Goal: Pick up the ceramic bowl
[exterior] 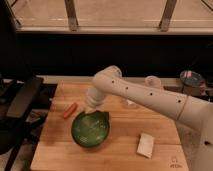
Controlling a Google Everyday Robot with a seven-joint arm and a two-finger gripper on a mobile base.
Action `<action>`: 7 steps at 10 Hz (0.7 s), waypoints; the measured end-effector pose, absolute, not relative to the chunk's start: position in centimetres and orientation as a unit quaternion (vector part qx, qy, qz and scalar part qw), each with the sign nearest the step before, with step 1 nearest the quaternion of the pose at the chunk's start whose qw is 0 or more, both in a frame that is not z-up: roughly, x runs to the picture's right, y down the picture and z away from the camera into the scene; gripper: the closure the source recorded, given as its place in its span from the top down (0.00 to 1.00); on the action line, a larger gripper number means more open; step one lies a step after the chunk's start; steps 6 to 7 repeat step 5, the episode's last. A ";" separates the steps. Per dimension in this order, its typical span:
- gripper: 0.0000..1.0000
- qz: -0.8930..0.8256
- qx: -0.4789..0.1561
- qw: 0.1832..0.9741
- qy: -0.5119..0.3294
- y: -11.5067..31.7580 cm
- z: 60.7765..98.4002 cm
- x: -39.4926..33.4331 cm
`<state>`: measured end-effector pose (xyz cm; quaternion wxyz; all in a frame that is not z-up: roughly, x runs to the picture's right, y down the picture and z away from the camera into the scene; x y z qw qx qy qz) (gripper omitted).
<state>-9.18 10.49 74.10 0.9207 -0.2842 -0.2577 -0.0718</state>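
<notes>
1. One white arm (150, 95) reaches in from the right edge, bending down over the wooden table (60, 152); its base end is cut off at the lower right corner.
2. Gripper (96, 114) sits at the far rim of the ceramic bowl (90, 130), right at the bowl's top edge. Wrist blocks most of it, so whether it is spread or closed on the rim cannot be told.
3. Ceramic bowl: dark green, glossy, pale glare streaks inside, seen over the table's left-centre part. Its far rim is partly covered by the gripper.
4. Orange carrot-like item (70, 110) lies on the table just left of the bowl, apart from it.
5. Pale folded cloth or packet (145, 145) lies near the table's front right; what it is stays unclear.
6. Small translucent cup (129, 103) is partly hidden behind the arm.
7. Dark chair (22, 97) sits left of the table, cut off by the edge.
8. Round bluish object (191, 78) at far right, hard to identify.
</notes>
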 end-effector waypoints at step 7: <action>0.00 -0.074 -0.281 0.920 -0.261 9.0 73.2 -9.0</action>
